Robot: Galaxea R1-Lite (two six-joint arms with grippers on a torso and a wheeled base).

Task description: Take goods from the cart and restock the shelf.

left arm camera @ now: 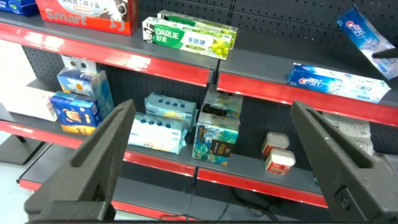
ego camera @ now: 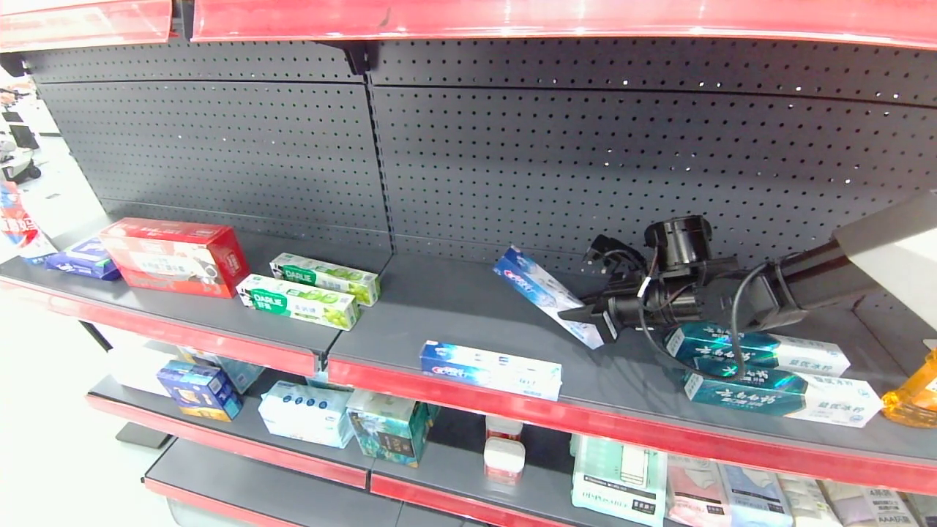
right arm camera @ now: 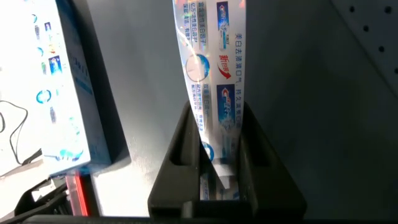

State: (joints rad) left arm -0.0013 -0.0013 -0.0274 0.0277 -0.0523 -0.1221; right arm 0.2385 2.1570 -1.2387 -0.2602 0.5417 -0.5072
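My right gripper (ego camera: 596, 322) is shut on one end of a blue-and-white toothpaste box (ego camera: 538, 289), held tilted over the middle of the dark top shelf (ego camera: 454, 307), its far end raised towards the pegboard. In the right wrist view the box (right arm camera: 211, 74) runs out from between the fingers (right arm camera: 177, 146) of that gripper (right arm camera: 219, 155). A matching box (ego camera: 490, 368) lies flat at the shelf's front edge, to the left of the held one. My left gripper (left arm camera: 212, 106) hangs open in front of the lower shelves, holding nothing.
Two teal boxes (ego camera: 754, 350) lie under my right arm, with an orange bottle (ego camera: 915, 391) at the far right. Two green boxes (ego camera: 326, 277) and a red carton (ego camera: 176, 256) sit to the left. Lower shelves hold tissue packs (left arm camera: 155, 127) and small jars (left arm camera: 277, 158).
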